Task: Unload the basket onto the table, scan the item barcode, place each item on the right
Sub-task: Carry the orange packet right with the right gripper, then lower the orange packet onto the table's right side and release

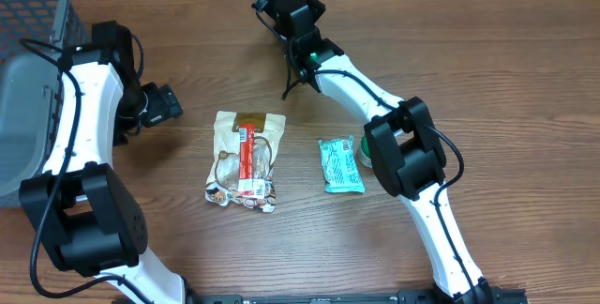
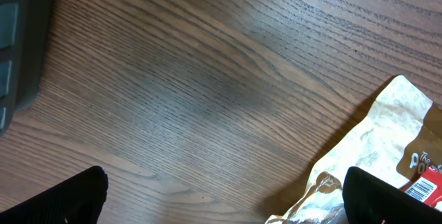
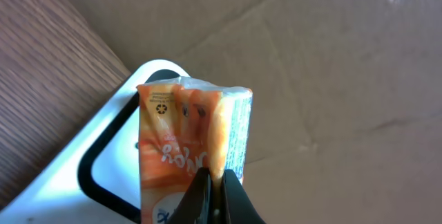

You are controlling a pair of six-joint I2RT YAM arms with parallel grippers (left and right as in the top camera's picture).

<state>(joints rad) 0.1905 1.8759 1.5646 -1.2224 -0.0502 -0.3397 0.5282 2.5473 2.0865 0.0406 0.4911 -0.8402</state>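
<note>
We judge the task well along: at the far edge of the surface [image 1: 506, 51], the orange packet [image 3: 190, 134] is held over the white scanner [image 3: 62, 175], leaving only the read and the set-down. Its long axis runs straight out from the right end effector [image 3: 215, 182], which pinches its lower end, crimped top pointing away. The left end effector [image 2: 228, 198] hangs spread wide beside the tan snack bag [image 2: 373, 134].

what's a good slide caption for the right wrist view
Right gripper shut on an orange packet, held in front of a white-framed scanner.
</note>
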